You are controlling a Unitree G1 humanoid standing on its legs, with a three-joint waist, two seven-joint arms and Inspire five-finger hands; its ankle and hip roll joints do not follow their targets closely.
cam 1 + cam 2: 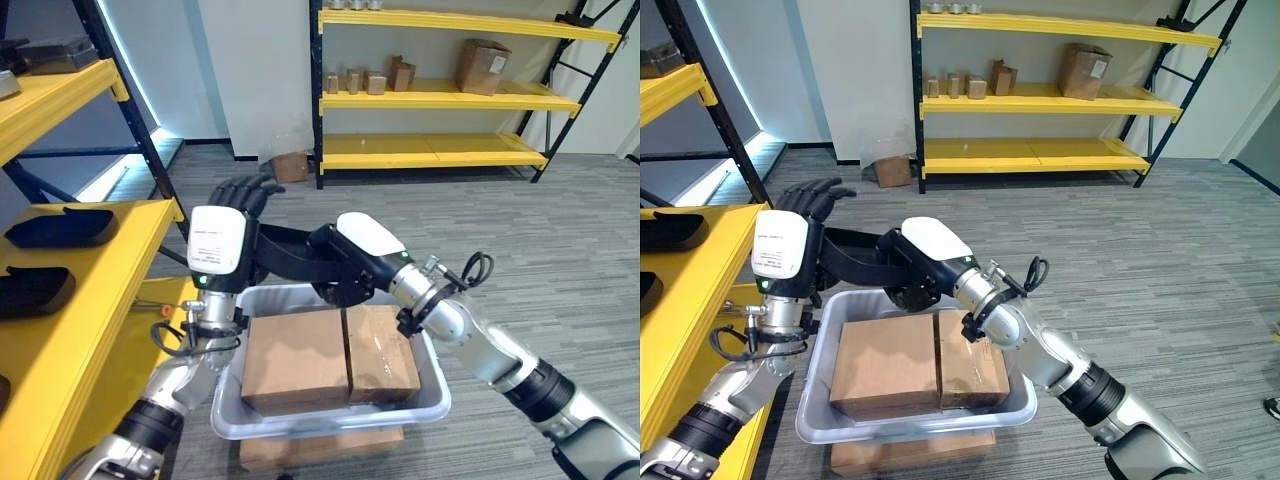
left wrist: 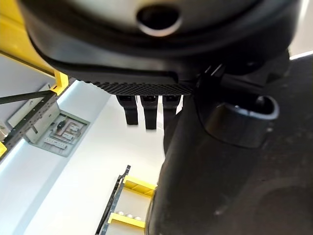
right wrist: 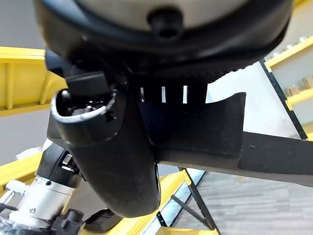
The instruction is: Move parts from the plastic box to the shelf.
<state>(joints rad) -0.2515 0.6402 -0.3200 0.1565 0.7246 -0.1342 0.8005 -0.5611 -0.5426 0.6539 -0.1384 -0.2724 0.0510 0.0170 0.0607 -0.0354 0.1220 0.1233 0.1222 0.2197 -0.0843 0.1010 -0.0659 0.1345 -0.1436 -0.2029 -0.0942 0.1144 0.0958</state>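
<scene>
A yellow-boarded rack with dark blue uprights (image 1: 440, 95) stands against the white back wall (image 1: 265, 60). Small cardboard boxes (image 1: 480, 65) sit on its middle board. Grey striped carpet (image 1: 560, 240) spreads before it; a lit strip (image 1: 135, 80) runs along the wall to its left.

Left hand (image 2: 146, 44) close up, dark fingers (image 2: 146, 110) partly bent, free of black part (image 2: 234, 171). Beyond: white wall, yellow shelf (image 2: 134, 186) on dark upright.
</scene>
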